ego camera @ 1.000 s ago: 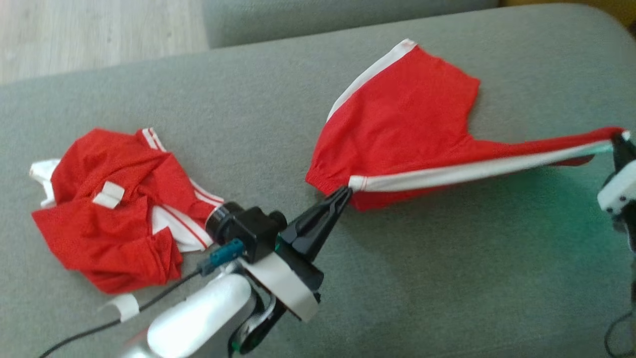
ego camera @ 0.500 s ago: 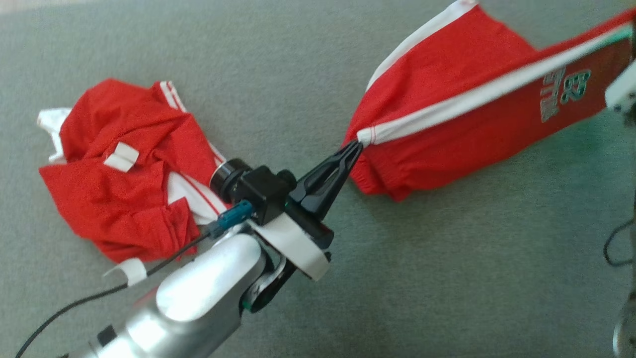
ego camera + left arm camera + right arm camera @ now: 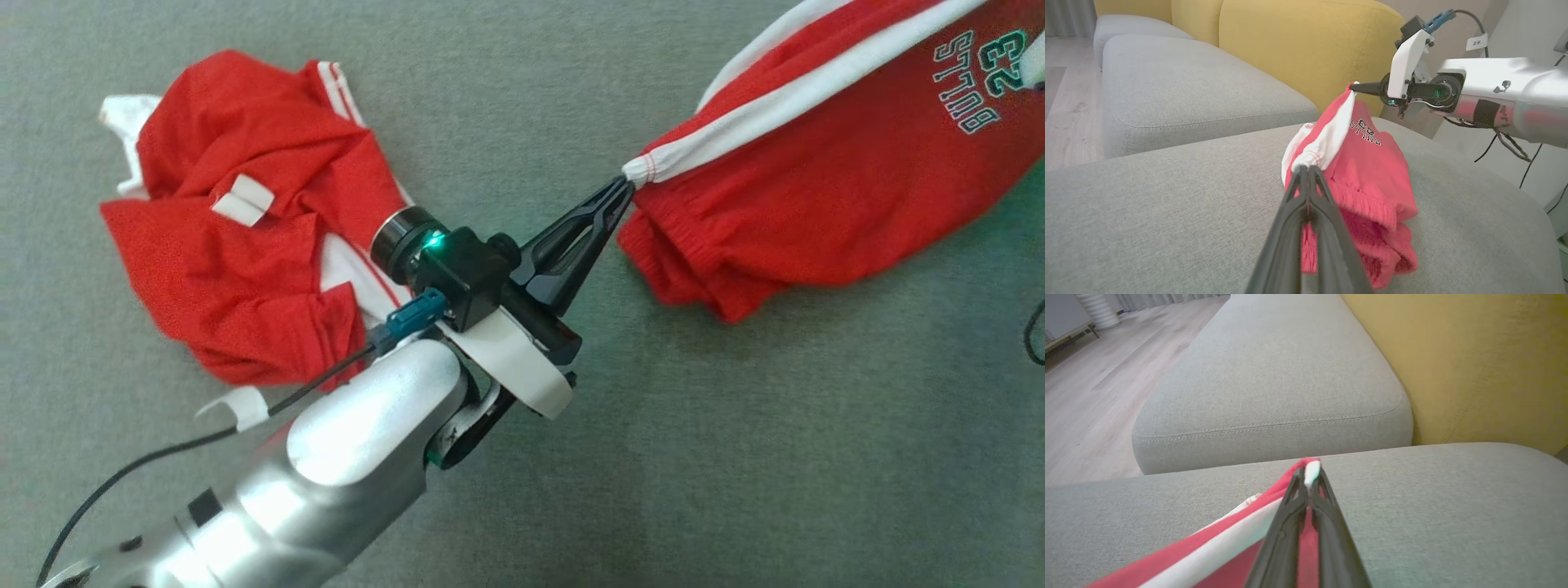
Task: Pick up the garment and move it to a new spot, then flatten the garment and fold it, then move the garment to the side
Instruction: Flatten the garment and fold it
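In the head view the left hand (image 3: 624, 181) is pinched shut on the waistband end of the white side stripe of the red Bulls shorts (image 3: 833, 188), which stretch away to the right over the grey sofa cushion (image 3: 735, 457), apart from a crumpled red jersey (image 3: 237, 269) at left. In the left wrist view the right hand (image 3: 1356, 86) grips the stripe's far, higher end while the rest sags in soft folds, so the cloth looks light, limp and quick to bunch. The right wrist view shows that hand closed tight on the red-and-white edge; waistband and hem corners seem the best holds for flattening.
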Tool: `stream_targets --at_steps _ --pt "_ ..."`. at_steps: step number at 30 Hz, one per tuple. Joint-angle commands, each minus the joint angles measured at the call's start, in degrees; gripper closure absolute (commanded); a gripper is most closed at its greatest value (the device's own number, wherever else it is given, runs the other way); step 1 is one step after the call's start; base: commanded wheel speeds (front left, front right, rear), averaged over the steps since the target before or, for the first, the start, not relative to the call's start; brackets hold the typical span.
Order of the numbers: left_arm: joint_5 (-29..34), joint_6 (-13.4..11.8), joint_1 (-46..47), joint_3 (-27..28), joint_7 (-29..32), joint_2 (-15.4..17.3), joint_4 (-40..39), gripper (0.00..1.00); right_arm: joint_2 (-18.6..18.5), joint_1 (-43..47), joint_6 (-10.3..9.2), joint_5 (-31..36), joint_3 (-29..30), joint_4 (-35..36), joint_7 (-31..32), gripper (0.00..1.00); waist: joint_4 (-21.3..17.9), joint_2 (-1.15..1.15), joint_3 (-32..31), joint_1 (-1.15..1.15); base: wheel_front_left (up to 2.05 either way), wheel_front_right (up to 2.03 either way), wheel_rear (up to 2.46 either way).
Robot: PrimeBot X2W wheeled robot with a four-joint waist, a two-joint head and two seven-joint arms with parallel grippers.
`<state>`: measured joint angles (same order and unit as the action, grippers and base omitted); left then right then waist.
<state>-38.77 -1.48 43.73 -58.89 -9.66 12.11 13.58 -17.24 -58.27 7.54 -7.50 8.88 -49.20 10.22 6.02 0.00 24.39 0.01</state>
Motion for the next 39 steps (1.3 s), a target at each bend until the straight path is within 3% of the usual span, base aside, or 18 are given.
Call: stream_targets --at_steps 1,8,9,10,11,12,13,25,34,39 --pt "0.4 0.2 2.2 2.1 -0.5 0.5 -1.2 1.00 -0.5 -2.0 -0.05 0.0 -1.1 1.2 -0.7 1.00 1.0 0.00 0.9 -0.01 0.00 0.00 0.00" --pt "0.6 0.4 2.8 1.5 -0.9 -0.5 -0.7 1.00 -1.3 -3.8 -0.05 0.0 -2.4 -5.0 -3.9 1.00 2.7 0.00 1.8 -0.01 0.00 0.00 0.00" --pt "0.6 0.2 2.7 1.4 -0.8 -0.5 -0.6 1.00 -1.6 -4.1 -0.05 0.5 -2.1 -5.8 -4.7 0.57 2.9 0.00 1.9 -0.01 0.00 0.00 0.00" --pt "0.6 0.0 2.7 1.5 -0.7 -0.6 -0.4 1.00 -1.6 -4.3 -0.05 0.7 -1.8 -6.9 -4.9 0.00 3.0 0.00 1.9 -0.01 0.00 0.00 0.00" --pt "0.6 -0.5 2.7 1.7 -0.8 -0.6 -0.3 0.73 -1.6 -4.6 -0.05 1.1 -1.7 -7.8 -5.3 0.00 3.1 0.00 1.9 -0.01 0.00 0.00 0.00" --pt "0.5 -0.8 2.7 1.9 -0.8 -0.6 -0.1 0.04 -1.7 -5.0 -0.05 1.4 -1.4 -8.6 -5.8 0.00 3.1 0.00 1.8 -0.01 0.00 0.00 0.00" --pt "0.4 -1.0 2.7 2.1 -0.9 -0.6 -0.1 0.00 -1.7 -5.3 -0.05 1.6 -1.1 -9.4 -6.3 0.00 3.1 0.00 1.7 -0.01 0.00 0.00 0.00" --pt "-0.6 -3.7 1.6 5.9 -3.2 1.6 0.1 0.00 1.3 -6.3 -0.05 -4.7 -1.4 -11.6 -14.9 0.00 -0.5 0.00 -4.6 -0.01 0.00 0.00 0.00" --pt "-1.2 -9.5 -4.0 15.5 -5.2 5.2 -1.4 0.00 2.7 5.4 -0.05 -13.9 -10.0 -0.7 -21.1 0.00 -5.3 0.00 -12.8 -0.01 0.00 0.00 0.00" --pt "-0.3 -10.3 -8.4 18.9 -5.3 5.2 -2.8 0.00 2.1 13.2 -0.05 -14.7 -12.4 5.8 -22.3 0.00 -6.8 0.00 -14.8 -0.01 0.00 0.00 0.00"
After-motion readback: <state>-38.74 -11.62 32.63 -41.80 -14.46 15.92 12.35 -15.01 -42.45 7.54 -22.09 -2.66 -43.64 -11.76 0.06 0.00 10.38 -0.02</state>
